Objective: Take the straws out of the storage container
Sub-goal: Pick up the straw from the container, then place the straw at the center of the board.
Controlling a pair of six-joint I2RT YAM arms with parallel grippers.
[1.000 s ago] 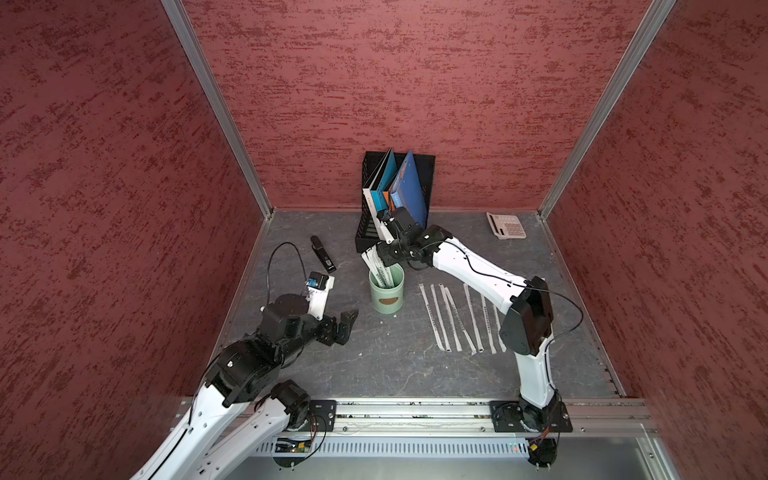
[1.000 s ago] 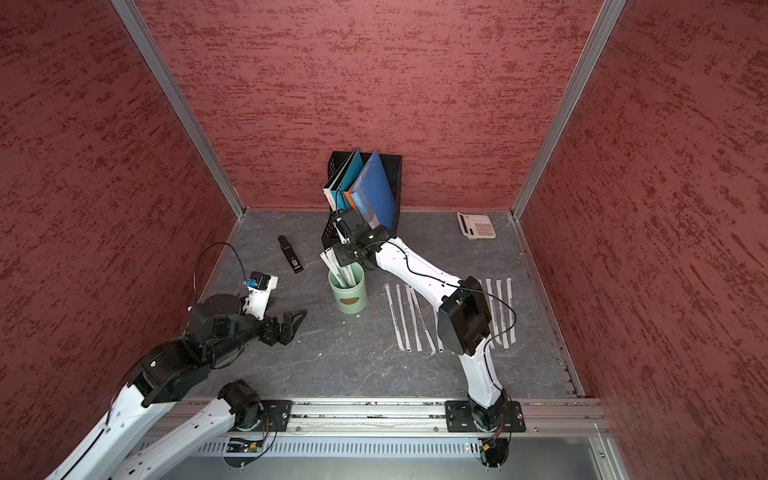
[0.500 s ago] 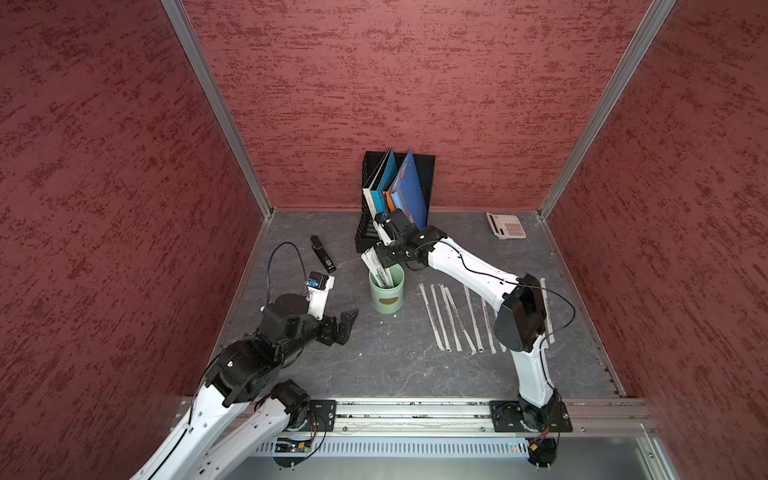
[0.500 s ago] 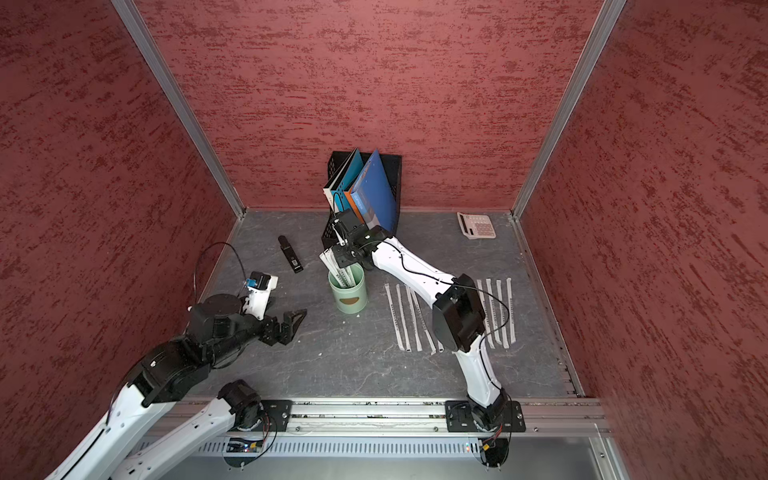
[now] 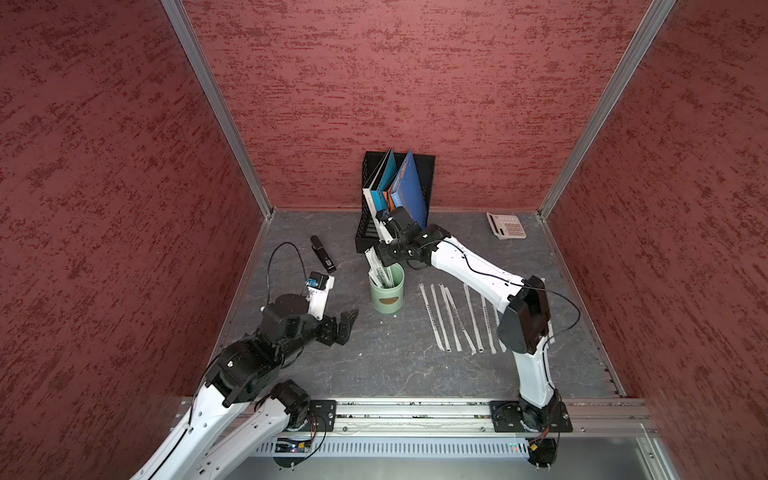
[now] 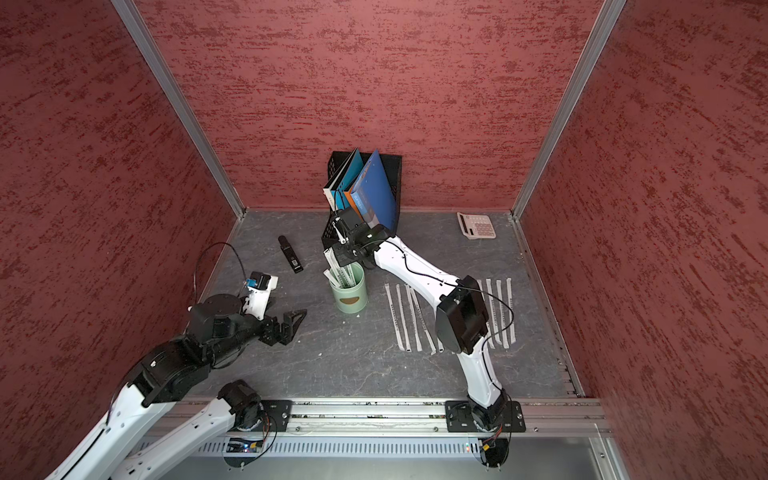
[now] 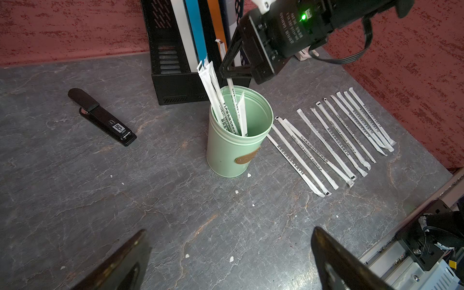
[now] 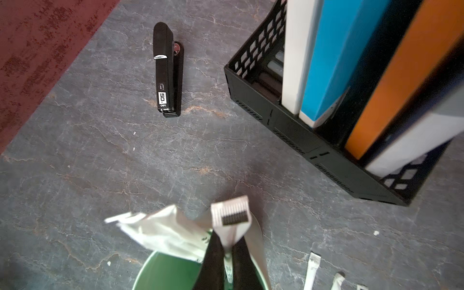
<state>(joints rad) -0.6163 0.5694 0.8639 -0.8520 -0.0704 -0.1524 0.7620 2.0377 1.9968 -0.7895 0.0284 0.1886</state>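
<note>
The right tool (image 8: pixel 227 266) is clenched on one straw (image 8: pixel 231 213). It pinches the straw a little below its flat, printed wrapper end, which sticks out past the fingertips. Directly beneath the tool, the straw runs down into the storage container (image 7: pixel 226 155), which stands upright on the desk (image 7: pixel 150 200). A few more straws (image 7: pixel 213 90) lean on the rim just beside the tool.

These look very light: a thin tube in loose paper, fairly stiff along its length but easy to kink. The wrapper ends are limp and would likely crumple or tear. The best hold is probably on the tube itself, above the rim, with a pull along the straw's own line. The container looks light too, so a sideways drag might tip it.

Farther from the tool, toward its arm's base, a row of straws already taken out (image 7: pixel 326 135) lies flat on the desk. On the container's other side, well apart, the left tool (image 5: pixel 347 323) hangs well above the desk with its jaws spread wide, holding nothing. Beyond the right tool are a black stapler (image 7: pixel 100 116) and a file rack (image 7: pixel 173 75).
</note>
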